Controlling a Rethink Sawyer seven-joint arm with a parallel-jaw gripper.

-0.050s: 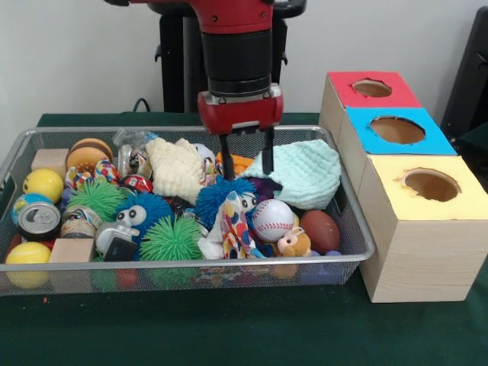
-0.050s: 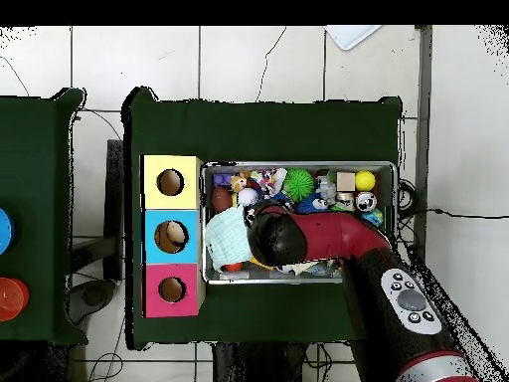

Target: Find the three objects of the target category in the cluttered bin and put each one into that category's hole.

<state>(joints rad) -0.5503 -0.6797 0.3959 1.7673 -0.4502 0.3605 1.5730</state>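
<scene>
Hovering over a crowded wire bin (image 1: 15, 156), the gripper (image 1: 247, 156) is seen with its two dark fingers apart and nothing between them, poised just above the clutter. Taking the baseball (image 1: 272, 219) as the landmark and reading left to right: far to its left a yellow ball (image 1: 43, 184) and a drinks can (image 1: 39, 219) are set by the bin's end; nearer on its left green and blue spiky balls (image 1: 171, 238) are heaped; immediately left a spotted soft toy (image 1: 235, 221) is propped; directly behind and above it the fingers are held; behind and to its right a pale green cloth (image 1: 305, 174) is draped; just right a small brown football (image 1: 320, 230) is lodged. Well to the right, outside the bin, three boxes with holes are lined up, the yellow box (image 1: 427, 229) nearest. The target category cannot be told. If balls are meant, the baseball would be judged light, hard and smooth, best pinched across its widest part.
</scene>
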